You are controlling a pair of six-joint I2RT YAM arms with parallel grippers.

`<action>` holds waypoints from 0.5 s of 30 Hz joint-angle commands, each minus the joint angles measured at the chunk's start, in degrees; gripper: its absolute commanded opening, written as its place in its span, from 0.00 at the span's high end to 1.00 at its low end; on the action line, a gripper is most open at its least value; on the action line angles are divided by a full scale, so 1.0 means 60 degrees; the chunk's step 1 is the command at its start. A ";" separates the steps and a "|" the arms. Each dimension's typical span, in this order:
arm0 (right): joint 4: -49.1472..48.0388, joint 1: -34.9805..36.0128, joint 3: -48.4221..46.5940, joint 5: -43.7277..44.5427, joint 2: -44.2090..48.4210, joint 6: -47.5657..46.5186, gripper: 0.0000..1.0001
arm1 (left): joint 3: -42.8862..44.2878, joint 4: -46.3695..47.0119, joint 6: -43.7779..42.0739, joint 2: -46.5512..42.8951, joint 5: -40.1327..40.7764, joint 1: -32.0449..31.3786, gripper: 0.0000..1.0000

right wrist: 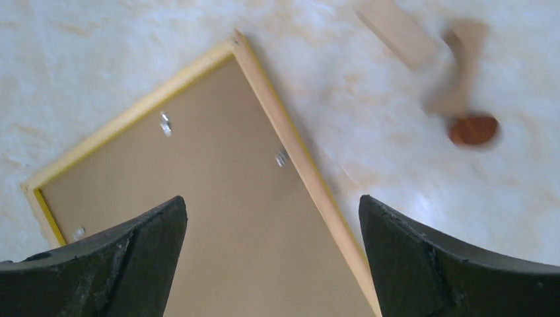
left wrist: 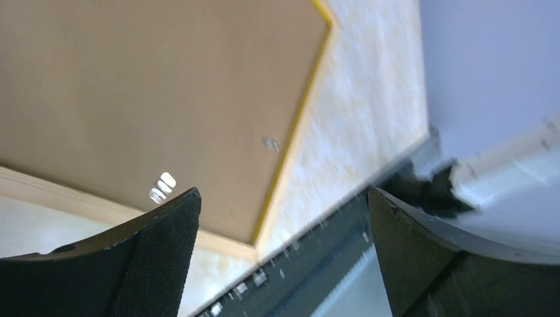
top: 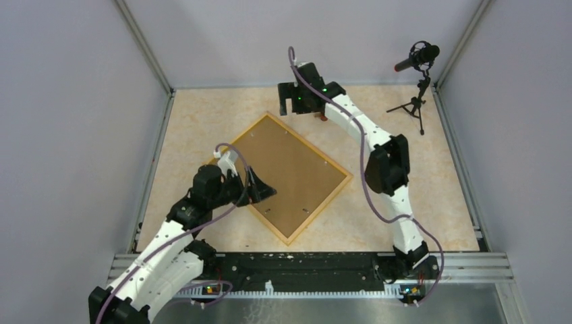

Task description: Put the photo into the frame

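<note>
Frame (top: 311, 146) is lying flat on the table (top: 418, 196), back side up, and turned so it looks like a diamond from your overhead view. One corner points at the far wall and the opposite one points back at the arm bases. The brown backing board (top: 290, 172) sits inside the yellow-orange rim and fills it edge to edge. You can spot small metal tabs (right wrist: 165, 123) along the inner edge in both wrist views.

Your left gripper (top: 260, 189) is over the frame's left-hand side, close to the edge nearest that arm. Its fingers are spread wide with nothing between them. Through its wrist cam you're just looking past the two black pads (left wrist: 165, 251) at the board, the yellow rim and the near rail (left wrist: 317, 251).

Your right gripper (top: 300, 109) hangs over the far corner of the frame and a bit beyond it. It's spread wide too and isn't pinching anything. Its wrist cam shows that far corner between the fingers.

Off to the side in that same view there's a blurry wooden piece with a reddish-brown round bit (right wrist: 472, 129) on the table, clear of the frame. It's too smeared for you to say what it is.

A microphone (top: 418, 57) on a little tripod stands in the far right corner, well away from everything.
</note>
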State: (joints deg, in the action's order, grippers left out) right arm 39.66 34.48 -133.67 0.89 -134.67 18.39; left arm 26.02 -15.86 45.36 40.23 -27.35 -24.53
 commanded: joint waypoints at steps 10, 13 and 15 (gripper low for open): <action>-0.0880 0.0061 1.1086 0.1369 0.8250 0.5728 0.01 | 0.3454 0.3145 -0.3426 0.4166 0.9289 0.0980 0.02; -0.1484 0.0069 1.2365 0.1177 0.9147 0.6168 0.01 | 0.4654 0.3018 -0.2821 0.6149 0.8304 0.2099 0.02; -0.1860 0.0066 1.3019 0.0937 0.9459 0.6316 0.01 | 0.5295 0.3107 -0.2643 0.7534 0.7260 0.2905 0.02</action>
State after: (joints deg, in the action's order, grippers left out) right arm 36.12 34.48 -60.49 8.05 -83.35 49.17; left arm 51.03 -2.35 28.51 74.48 20.10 -14.35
